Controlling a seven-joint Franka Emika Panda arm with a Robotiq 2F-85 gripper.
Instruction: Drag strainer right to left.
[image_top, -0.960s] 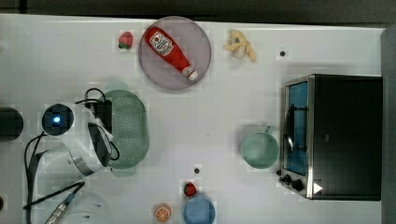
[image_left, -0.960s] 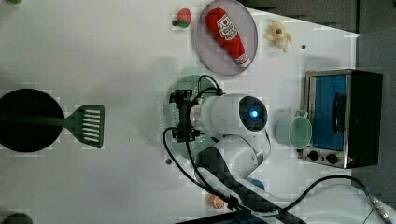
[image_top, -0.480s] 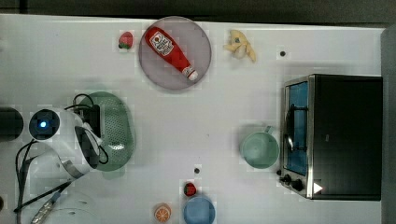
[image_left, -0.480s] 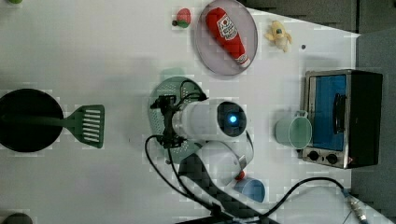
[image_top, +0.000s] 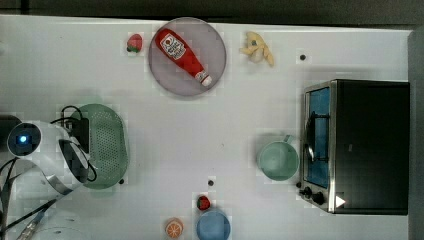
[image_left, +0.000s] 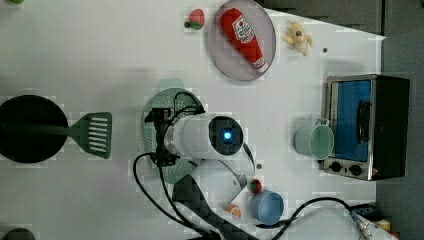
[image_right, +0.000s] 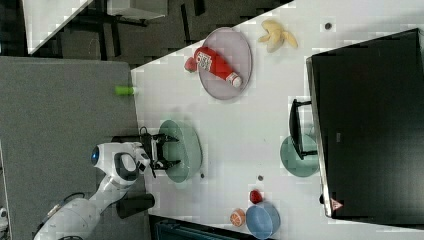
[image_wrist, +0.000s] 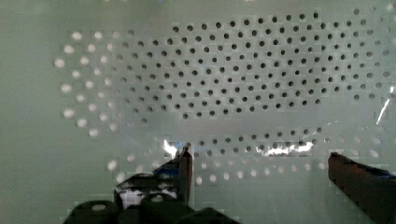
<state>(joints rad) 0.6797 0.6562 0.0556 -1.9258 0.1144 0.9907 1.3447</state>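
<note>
strainer (image_top: 107, 145) | pale mint-green | oval | base dotted with holes

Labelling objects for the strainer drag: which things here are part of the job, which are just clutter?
In the job:
- strainer
- gripper, open, down inside the strainer

Lying about:
- plate with ketchup bottle
- green cup
- toaster oven
- banana
- blue bowl
- spatula
- black pan
</note>
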